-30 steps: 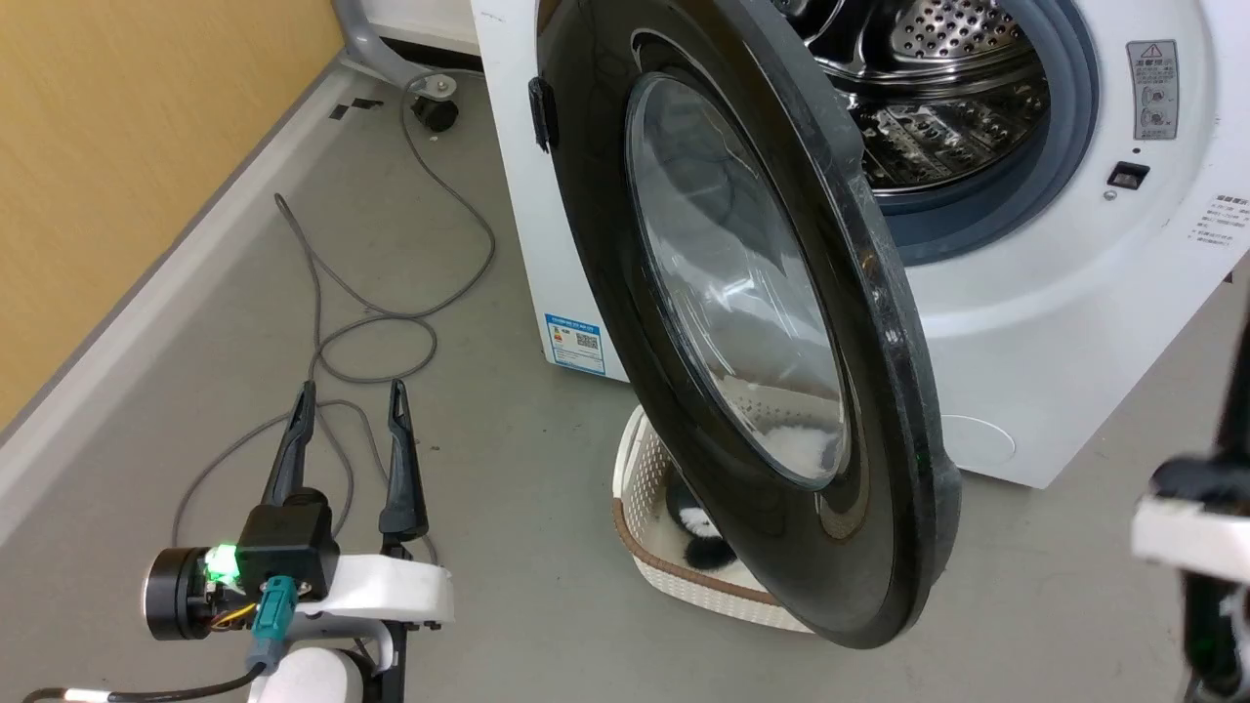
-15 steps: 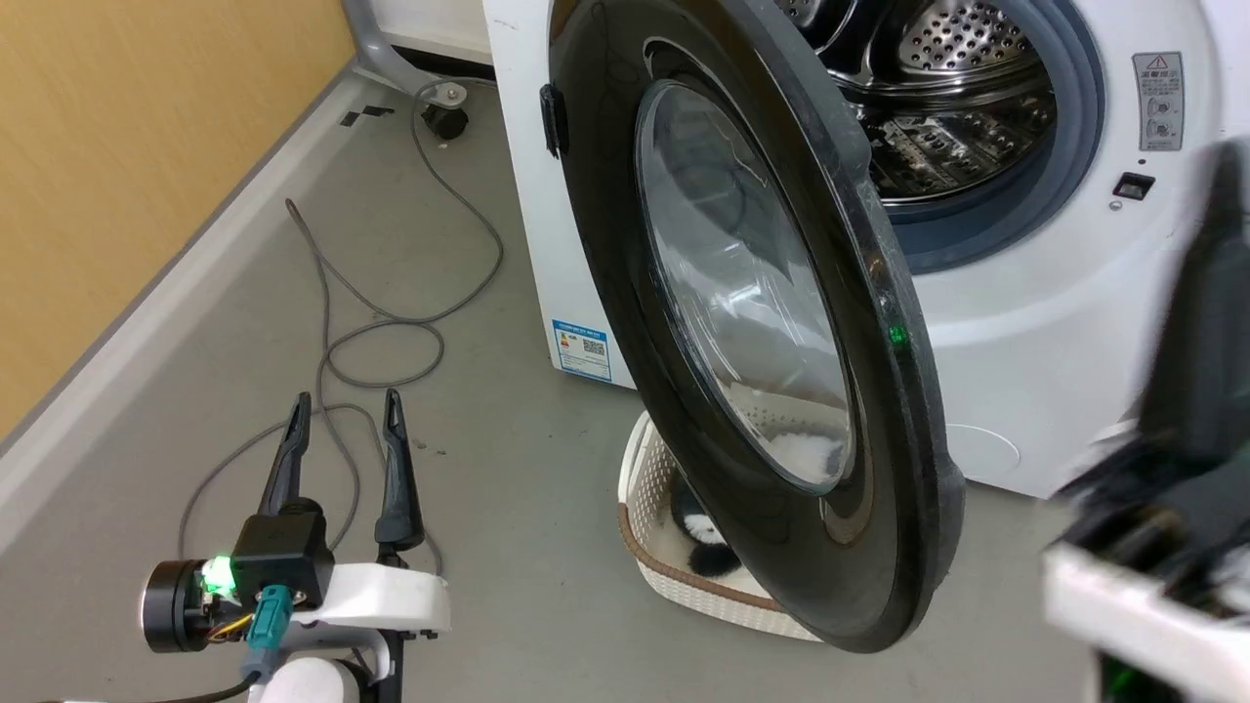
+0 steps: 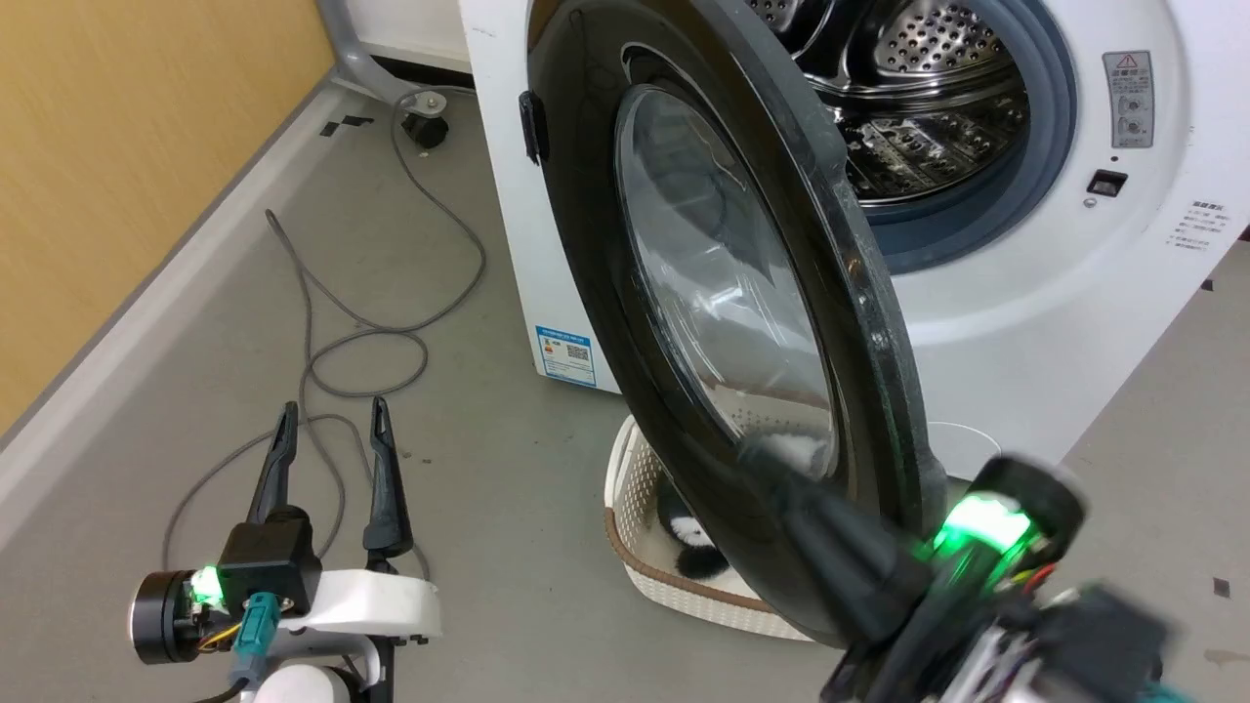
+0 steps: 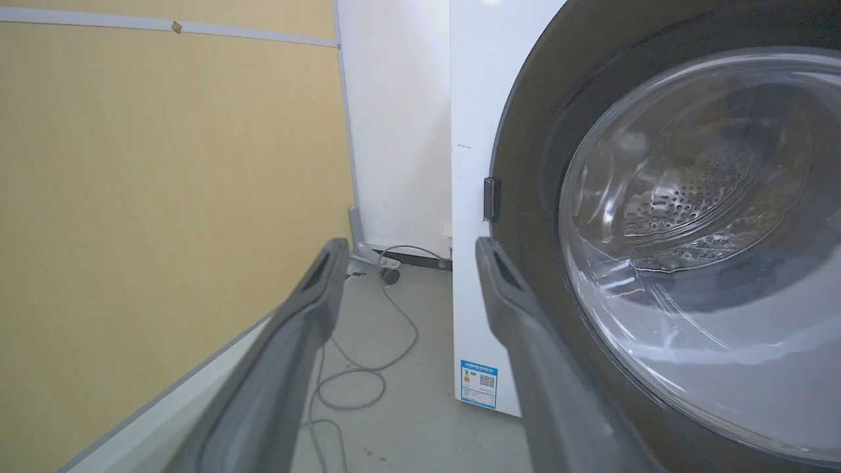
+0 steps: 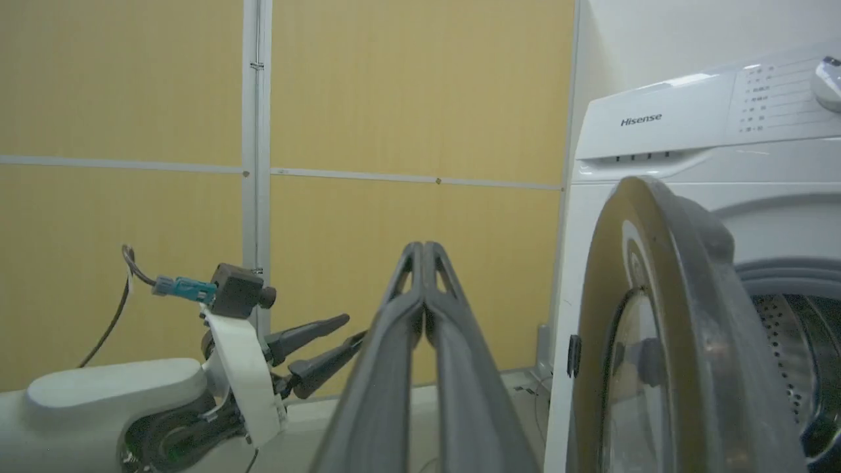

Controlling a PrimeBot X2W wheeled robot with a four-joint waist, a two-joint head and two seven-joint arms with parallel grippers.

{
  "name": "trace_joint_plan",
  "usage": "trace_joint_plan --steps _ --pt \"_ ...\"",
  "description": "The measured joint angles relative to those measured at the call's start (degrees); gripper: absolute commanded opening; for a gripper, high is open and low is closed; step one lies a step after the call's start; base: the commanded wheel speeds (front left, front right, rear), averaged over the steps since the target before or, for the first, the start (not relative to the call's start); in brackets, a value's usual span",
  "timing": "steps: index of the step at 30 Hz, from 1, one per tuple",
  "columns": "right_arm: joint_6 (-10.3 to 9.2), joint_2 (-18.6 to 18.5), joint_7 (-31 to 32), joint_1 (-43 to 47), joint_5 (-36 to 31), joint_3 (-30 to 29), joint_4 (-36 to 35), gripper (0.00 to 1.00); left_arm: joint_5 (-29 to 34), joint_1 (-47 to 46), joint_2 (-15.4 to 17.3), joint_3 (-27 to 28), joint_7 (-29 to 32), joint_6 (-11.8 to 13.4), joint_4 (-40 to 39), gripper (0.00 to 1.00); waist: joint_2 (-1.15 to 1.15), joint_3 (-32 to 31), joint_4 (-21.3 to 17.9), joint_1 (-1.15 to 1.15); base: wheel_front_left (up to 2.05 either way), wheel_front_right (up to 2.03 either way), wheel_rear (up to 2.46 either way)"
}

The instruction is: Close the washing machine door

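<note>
The washing machine door (image 3: 684, 459), a glossy black disc with a domed glass window, stands swung wide open from the white washing machine (image 3: 1025, 322), baring the steel drum (image 3: 928, 88). My right gripper (image 3: 762, 459) is blurred at the lower right; its shut fingers point up-left at the door's lower outer face, and I cannot tell whether they touch it. In the right wrist view its tips (image 5: 424, 253) are pressed together, empty, left of the door (image 5: 677, 315). My left gripper (image 3: 329, 420) stands open over the floor, left of the door, its fingers (image 4: 328, 276) apart.
A cream plastic basket (image 3: 635, 488) sits on the floor under the door. Loose grey cable (image 3: 391, 332) loops over the floor by the left gripper. A yellow wall (image 3: 117, 146) runs along the left. A caster wheel (image 3: 425, 127) stands beside the machine's back corner.
My right gripper has swung from the right edge of the head view to the lower right, its fingers now before the door's lower part. The camera shifted slightly. The door stays open.
</note>
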Motion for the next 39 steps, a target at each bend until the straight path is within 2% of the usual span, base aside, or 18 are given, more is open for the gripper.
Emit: trace_joint_plan --steps 4,8,17,27,39 --pt "0.0 -3.3 0.0 1.3 -4.0 3.3 6.7 0.0 0.3 0.1 -0.1 0.3 0.0 -0.1 -0.2 1.0 0.0 0.1 -0.5 0.0 0.0 0.0 0.0" --pt "0.01 -3.4 0.0 3.3 -5.5 2.4 12.0 0.0 0.6 0.1 -0.2 0.5 0.0 -0.1 -0.6 1.0 0.0 0.4 -1.1 0.0 0.0 0.0 0.0" --pt "0.01 -2.9 0.0 6.4 -6.2 -4.9 15.8 0.0 1.0 0.1 -0.5 0.6 0.0 0.0 -1.0 1.0 0.0 1.4 -2.4 0.0 0.0 0.0 0.0" --pt "0.12 -0.7 0.0 6.8 -12.1 -17.2 19.4 0.0 1.4 0.1 -0.7 0.3 0.0 0.0 -1.5 1.0 0.0 2.8 -3.8 0.0 0.0 0.0 0.0" --pt "0.14 -0.7 0.0 -4.3 -14.2 -27.0 30.7 0.0 1.4 -2.3 -1.3 -0.8 0.0 0.5 -2.5 1.0 0.0 7.7 -3.9 0.0 0.0 0.0 0.0"
